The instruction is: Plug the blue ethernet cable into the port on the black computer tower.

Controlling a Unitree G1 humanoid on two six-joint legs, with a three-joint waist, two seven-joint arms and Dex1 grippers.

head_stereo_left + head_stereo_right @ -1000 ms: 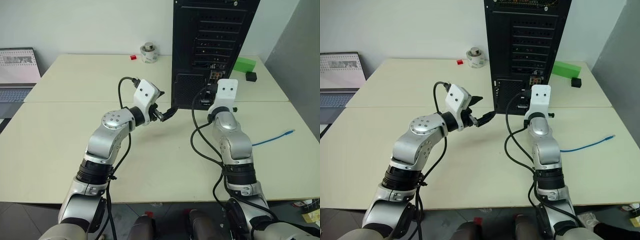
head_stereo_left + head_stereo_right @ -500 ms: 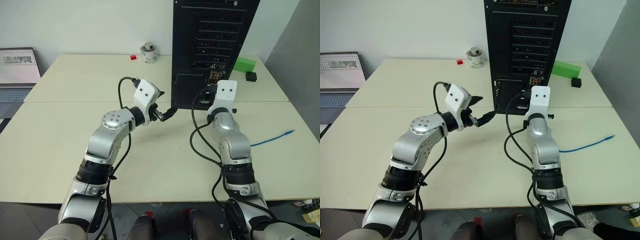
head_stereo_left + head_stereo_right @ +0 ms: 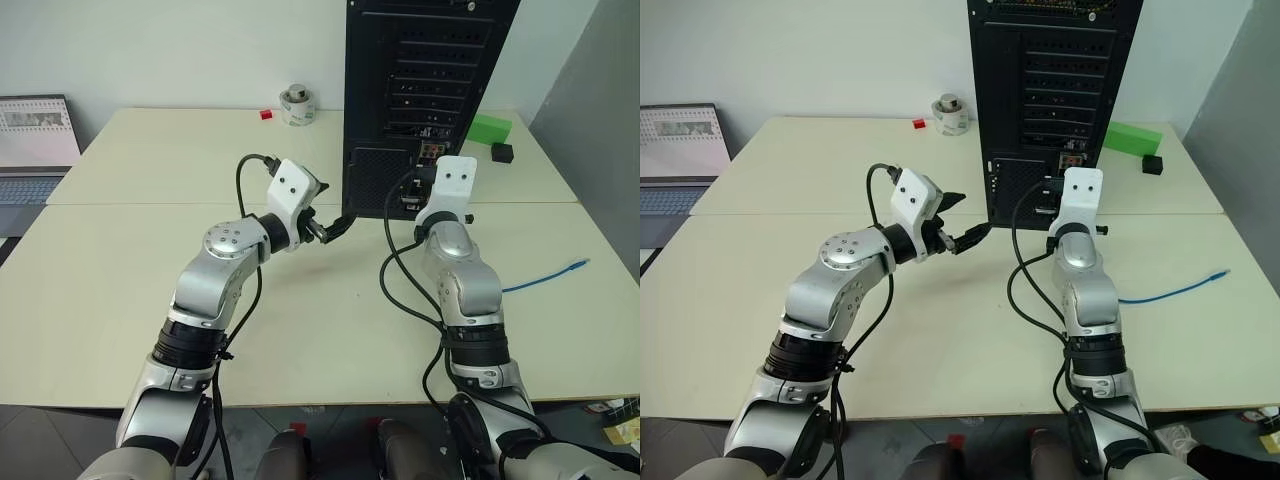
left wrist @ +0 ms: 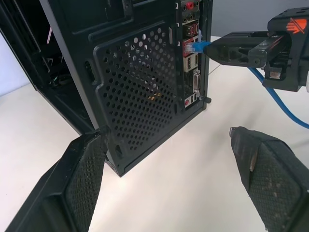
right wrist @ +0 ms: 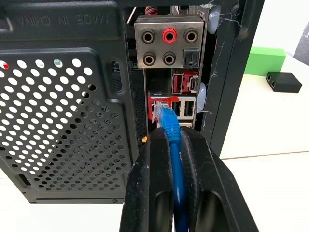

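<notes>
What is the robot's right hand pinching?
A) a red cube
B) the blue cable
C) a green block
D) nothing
B: the right end effector is closed on the blue ethernet cable, with its plug at the sockets on the back of the black computer tower.

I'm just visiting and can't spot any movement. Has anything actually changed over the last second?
Nothing visibly changed. The right gripper stays shut on the blue ethernet cable, its plug at the port strip of the black computer tower. The left gripper stays open, holding nothing, beside the tower. The cable's loose end lies where it was on the table.
</notes>
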